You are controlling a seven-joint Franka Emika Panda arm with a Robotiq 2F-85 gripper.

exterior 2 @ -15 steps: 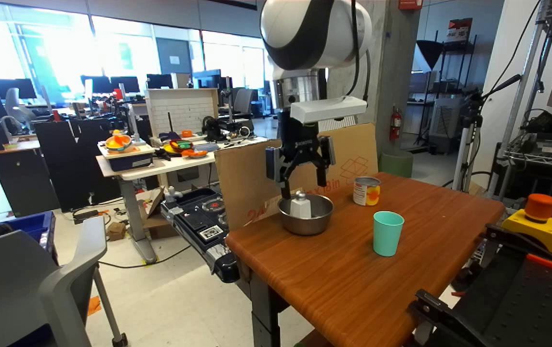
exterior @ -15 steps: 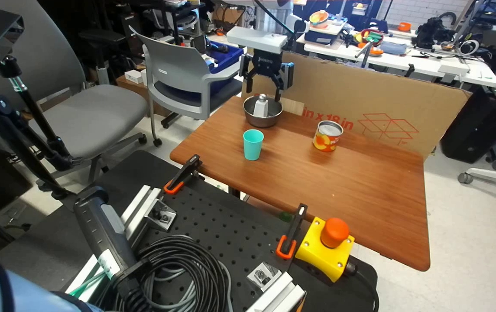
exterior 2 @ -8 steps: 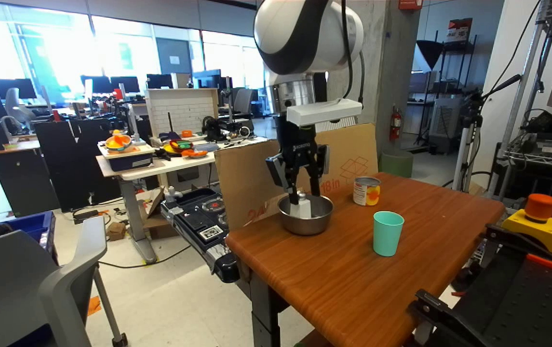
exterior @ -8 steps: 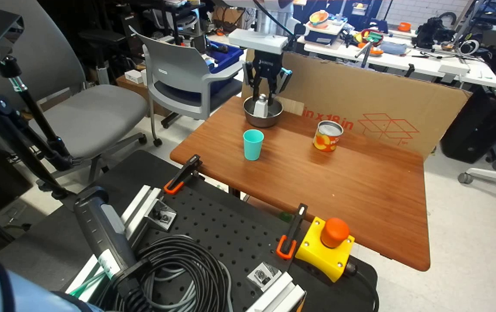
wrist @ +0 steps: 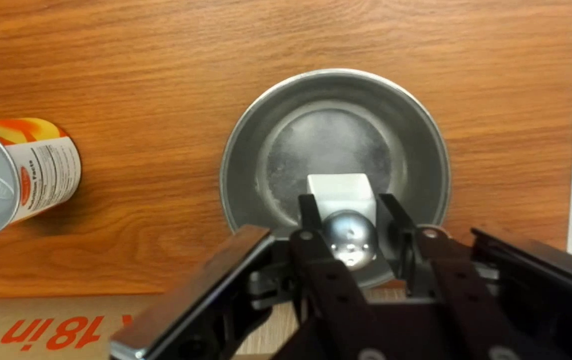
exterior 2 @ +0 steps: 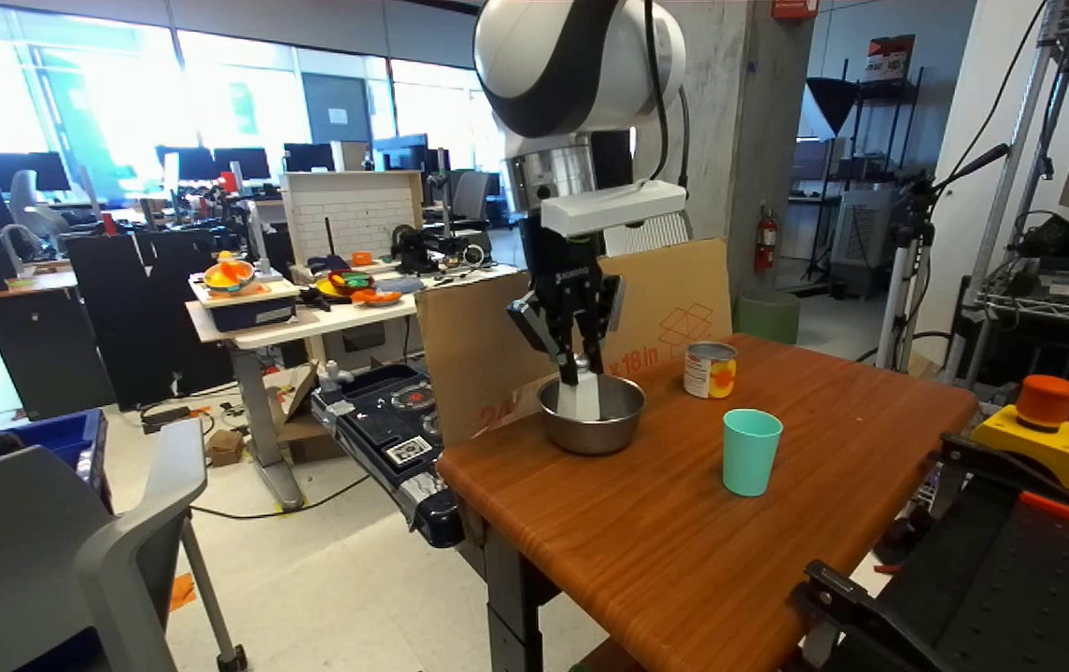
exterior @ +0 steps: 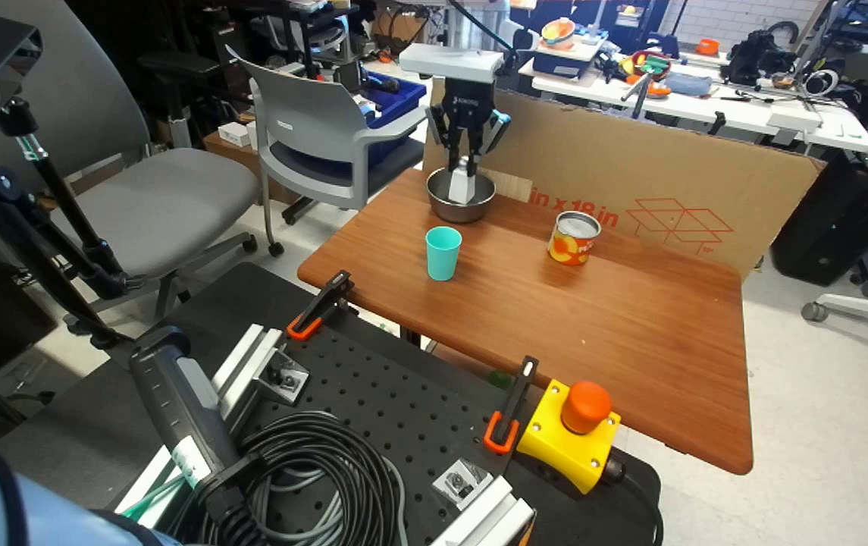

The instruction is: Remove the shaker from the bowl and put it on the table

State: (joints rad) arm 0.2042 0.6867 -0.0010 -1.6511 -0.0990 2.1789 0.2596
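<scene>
"Under the pincer point(wrist: 349, 215), what do you see?"

"The bowl point(exterior 2: 593, 437), with the shaker point(wrist: 341, 190) inside it, clamped near its metal top between the two fingers point(wrist: 309, 212)."

"And further below the pincer?"

"The wooden table point(exterior: 608, 318)."

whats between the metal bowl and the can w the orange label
Just a bare stretch of the table: nothing stands between the bowl and the can, as the wrist view and both exterior views show.

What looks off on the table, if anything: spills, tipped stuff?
Nothing stands out: the teal cup and can stand upright, no spill shows on the table, and the hand grips the shaker inside the bowl.
</scene>
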